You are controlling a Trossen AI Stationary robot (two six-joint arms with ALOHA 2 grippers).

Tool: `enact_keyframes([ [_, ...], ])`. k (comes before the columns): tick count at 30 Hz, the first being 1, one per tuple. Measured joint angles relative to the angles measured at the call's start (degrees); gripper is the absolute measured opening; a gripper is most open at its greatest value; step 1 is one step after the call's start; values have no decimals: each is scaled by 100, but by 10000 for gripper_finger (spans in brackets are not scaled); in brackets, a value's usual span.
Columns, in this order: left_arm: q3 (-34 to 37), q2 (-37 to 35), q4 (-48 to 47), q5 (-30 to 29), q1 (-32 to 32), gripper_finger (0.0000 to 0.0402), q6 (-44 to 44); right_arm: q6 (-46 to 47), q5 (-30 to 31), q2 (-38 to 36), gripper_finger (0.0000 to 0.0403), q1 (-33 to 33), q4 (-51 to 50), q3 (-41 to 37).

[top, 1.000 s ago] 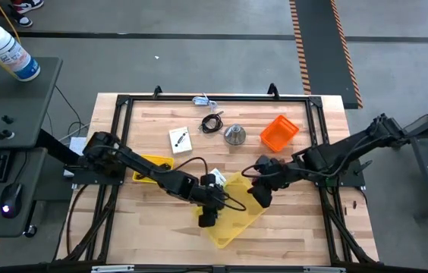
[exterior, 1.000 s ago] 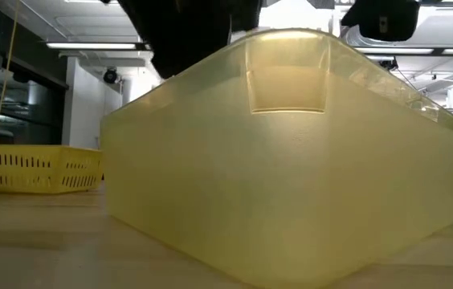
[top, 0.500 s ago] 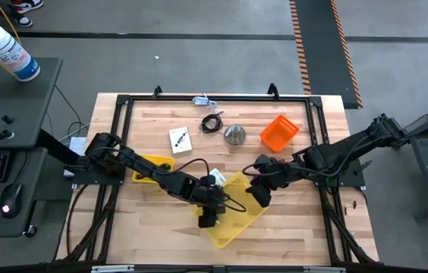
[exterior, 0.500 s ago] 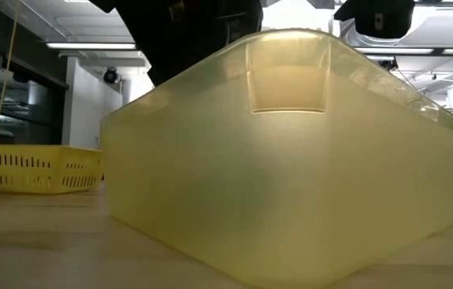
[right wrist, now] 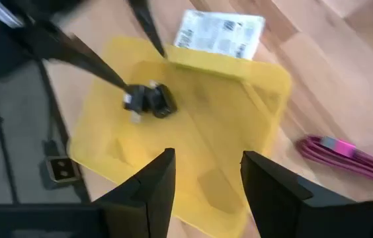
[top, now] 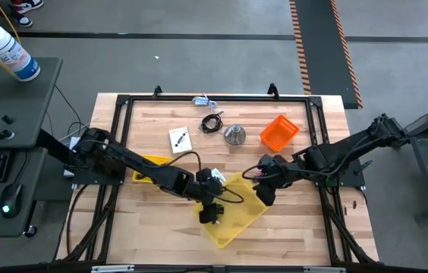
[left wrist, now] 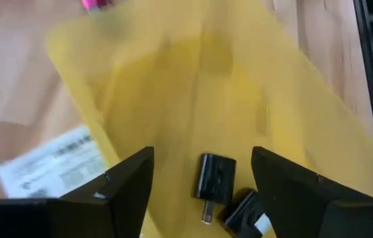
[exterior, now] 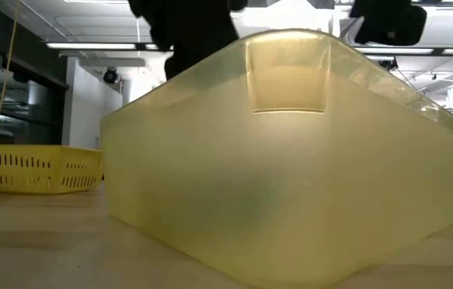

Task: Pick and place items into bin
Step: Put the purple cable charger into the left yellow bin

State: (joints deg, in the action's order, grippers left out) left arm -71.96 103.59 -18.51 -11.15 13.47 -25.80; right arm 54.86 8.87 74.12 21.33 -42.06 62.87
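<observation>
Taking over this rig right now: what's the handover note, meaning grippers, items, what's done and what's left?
Left gripper: open, empty, over the yellow bin.
Right gripper: open, empty, over the bin's right edge.
Done: black clip lies in the bin, with a second small black piece beside it.
Left: label card on the table against the bin's edge; purple cable on the table near the right gripper; white card and coiled cable farther back on the table.
</observation>
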Motion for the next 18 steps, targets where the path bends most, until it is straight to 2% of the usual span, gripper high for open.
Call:
enact_keyframes([
  [9,0,-620,-792,-635,-47,216,-43,-438,3,-386,155,-351,-976,0],
  [14,0,-879,-1270,-608,-376,214,-326,-987,-36,-571,154,-688,-1489,0],
  [18,0,-1048,-1310,-560,-797,213,-333,-1799,-218,-598,154,-1055,-1593,0],
])
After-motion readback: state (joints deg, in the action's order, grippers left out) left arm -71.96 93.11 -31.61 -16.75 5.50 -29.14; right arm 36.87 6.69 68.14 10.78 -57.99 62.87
